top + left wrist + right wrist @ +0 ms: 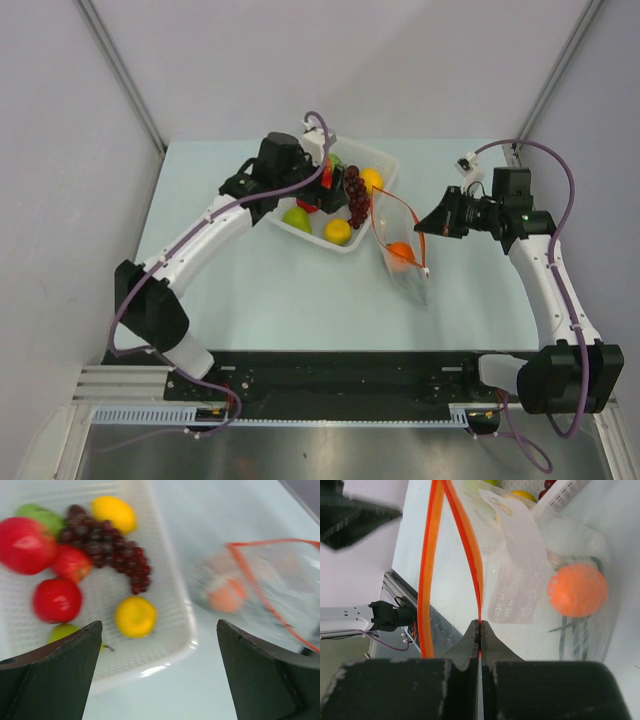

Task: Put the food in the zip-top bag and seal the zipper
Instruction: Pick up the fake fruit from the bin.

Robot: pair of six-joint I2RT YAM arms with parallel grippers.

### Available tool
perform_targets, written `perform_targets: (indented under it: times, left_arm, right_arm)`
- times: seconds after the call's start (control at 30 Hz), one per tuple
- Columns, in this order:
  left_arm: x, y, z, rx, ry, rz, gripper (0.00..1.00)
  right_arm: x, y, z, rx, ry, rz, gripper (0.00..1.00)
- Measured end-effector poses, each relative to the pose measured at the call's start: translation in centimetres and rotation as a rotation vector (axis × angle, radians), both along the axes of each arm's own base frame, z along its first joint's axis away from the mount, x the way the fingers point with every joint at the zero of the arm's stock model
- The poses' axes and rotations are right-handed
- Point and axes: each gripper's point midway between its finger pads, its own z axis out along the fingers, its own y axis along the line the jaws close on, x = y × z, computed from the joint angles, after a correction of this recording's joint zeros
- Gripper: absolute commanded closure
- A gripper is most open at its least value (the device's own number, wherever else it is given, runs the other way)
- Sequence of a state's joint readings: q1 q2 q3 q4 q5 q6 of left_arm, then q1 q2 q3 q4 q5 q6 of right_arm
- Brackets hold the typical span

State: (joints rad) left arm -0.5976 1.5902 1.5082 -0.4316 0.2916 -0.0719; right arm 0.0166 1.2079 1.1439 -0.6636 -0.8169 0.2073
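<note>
Starting at the left gripper [157, 645]: hanging released and empty above the white tray [175, 645], looking down on red apples [56, 600], a grape bunch [107, 547] and a yellow fruit [135, 616]. Probably choosing the next piece of food; worth dropping straight onto one lying apart, such as that yellow fruit, and closing gently across its middle to avoid nudging neighbours. Moving right to the zip-top bag [405, 265]: lying just beside the tray's near-right corner, already containing an orange [576, 590], long axis seemingly running from the tray toward the near edge, mouth gaping upward and rightward. Ending at the right gripper [480, 630]: clenched on one lip of the zipper [427, 565], holding the mouth open.
</note>
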Motion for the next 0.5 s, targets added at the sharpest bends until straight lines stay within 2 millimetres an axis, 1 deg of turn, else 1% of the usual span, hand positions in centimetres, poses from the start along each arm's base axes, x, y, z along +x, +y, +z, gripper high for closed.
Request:
perform_targets:
  times: [0.1, 0.17, 0.2, 0.3, 0.33, 0.4, 0.43, 0.5]
  left_arm:
    - [3.9, 2.9, -1.2, 0.017, -0.005, 0.120, 0.00]
    - [7.3, 4.7, -2.3, 0.037, -0.017, 0.208, 0.00]
    - [8.9, 5.5, -3.2, 0.054, -0.018, 0.253, 0.00]
    - [13.2, 7.1, -5.5, 0.099, -0.009, 0.369, 0.00]
    - [14.4, 7.2, -6.3, 0.113, 0.001, 0.404, 0.00]
    - [16.6, 6.9, -7.2, 0.116, 0.010, 0.449, 0.00]
    - [17.3, 6.7, -7.7, 0.116, 0.014, 0.464, 0.00]
    - [17.9, 6.3, -8.7, 0.111, 0.030, 0.478, 0.01]
  right_arm:
    - [-0.1, -0.1, -0.2, -0.002, 0.006, -0.003, 1.00]
    - [-0.1, -0.1, -0.3, -0.003, 0.008, -0.002, 1.00]
    - [-0.1, -0.1, -0.4, -0.003, 0.009, -0.001, 1.00]
    - [-0.2, -0.2, -0.7, -0.005, 0.016, -0.001, 1.00]
    - [-0.3, -0.2, -0.8, -0.007, 0.019, -0.003, 1.00]
    - [-0.2, -0.3, -0.8, -0.010, 0.017, -0.006, 1.00]
    - [-0.2, -0.3, -0.8, -0.011, 0.017, -0.007, 1.00]
    - [-0.2, -0.3, -0.9, -0.013, 0.019, -0.009, 1.00]
